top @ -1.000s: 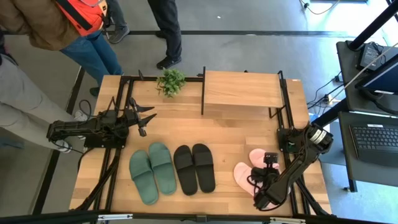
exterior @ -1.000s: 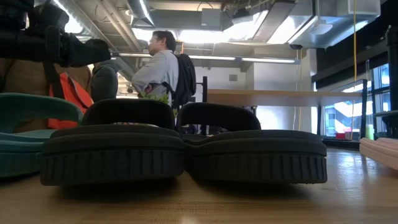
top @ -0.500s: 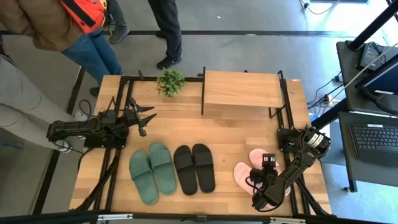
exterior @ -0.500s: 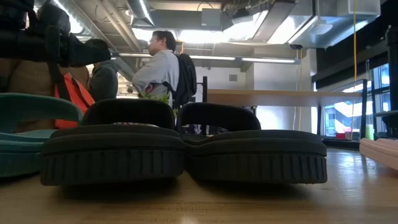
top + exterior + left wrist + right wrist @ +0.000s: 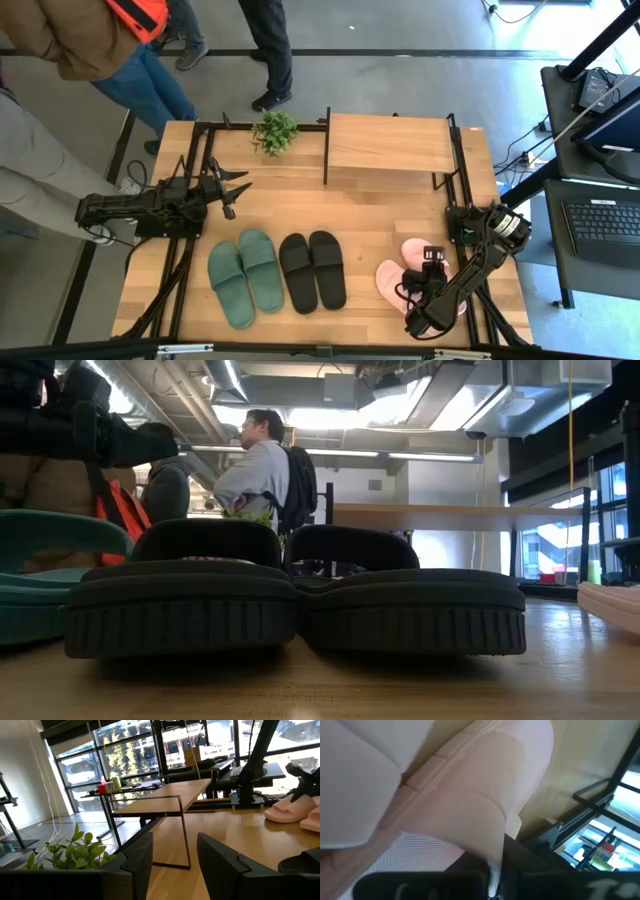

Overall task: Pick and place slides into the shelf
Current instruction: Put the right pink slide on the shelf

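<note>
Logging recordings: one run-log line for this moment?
right gripper: shut on pink slide | left gripper: idle, open | shelf: no slides on top

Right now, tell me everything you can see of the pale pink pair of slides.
The pale pink slides lie on the wooden tabletop near its right front corner, right of the black pair. They look like soft foam, each with one wide strap. One lies slightly ahead of the other, both angled, and they seem to touch. The right pincer sits down on the farther slide, shut on its strap, which fills the right wrist view. Neither slide is on the shelf yet.
</note>
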{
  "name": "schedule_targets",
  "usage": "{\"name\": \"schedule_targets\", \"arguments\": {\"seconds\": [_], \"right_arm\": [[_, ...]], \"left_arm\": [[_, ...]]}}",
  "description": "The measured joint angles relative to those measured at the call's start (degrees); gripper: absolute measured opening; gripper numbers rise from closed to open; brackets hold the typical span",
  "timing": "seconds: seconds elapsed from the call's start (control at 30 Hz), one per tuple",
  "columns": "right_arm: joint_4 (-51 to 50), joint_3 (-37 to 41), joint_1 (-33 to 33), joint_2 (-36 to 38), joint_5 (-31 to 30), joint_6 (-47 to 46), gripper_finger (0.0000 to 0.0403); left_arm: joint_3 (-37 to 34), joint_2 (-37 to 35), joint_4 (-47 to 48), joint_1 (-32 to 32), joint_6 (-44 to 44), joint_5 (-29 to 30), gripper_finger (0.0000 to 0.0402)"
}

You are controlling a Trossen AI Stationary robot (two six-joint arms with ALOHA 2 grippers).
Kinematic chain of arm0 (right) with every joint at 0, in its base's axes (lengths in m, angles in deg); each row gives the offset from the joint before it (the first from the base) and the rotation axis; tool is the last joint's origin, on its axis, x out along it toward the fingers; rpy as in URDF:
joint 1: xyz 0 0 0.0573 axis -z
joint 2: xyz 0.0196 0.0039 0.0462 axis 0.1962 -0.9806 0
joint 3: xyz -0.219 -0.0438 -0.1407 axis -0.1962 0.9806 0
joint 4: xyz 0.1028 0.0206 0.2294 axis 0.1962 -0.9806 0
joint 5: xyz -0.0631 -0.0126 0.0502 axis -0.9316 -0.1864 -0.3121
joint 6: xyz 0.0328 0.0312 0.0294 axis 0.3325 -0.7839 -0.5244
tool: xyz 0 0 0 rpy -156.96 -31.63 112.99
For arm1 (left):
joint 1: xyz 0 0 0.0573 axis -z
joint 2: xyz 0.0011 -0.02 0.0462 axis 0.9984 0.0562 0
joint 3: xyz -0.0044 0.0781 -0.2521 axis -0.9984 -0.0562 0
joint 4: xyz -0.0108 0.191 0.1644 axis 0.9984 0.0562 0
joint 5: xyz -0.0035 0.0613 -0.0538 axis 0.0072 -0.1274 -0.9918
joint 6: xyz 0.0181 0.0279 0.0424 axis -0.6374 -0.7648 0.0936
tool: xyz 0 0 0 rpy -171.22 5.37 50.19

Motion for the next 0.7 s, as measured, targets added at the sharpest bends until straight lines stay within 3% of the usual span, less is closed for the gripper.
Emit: {"name": "schedule_targets", "arguments": {"seconds": [0.3, 0.7], "right_arm": [[-6.67, -4.79, -0.02, 0.09, 0.79, -1.50, 0.0012], [-6.35, -9.31, 0.04, 4.57, 0.09, -8.75, 0.0012]], "left_arm": [[0.00, 0.00, 0.00, 0.00, 0.00, 0.00, 0.0145], [0.00, 0.01, 0.00, 0.01, 0.00, 0.00, 0.0145]]}}
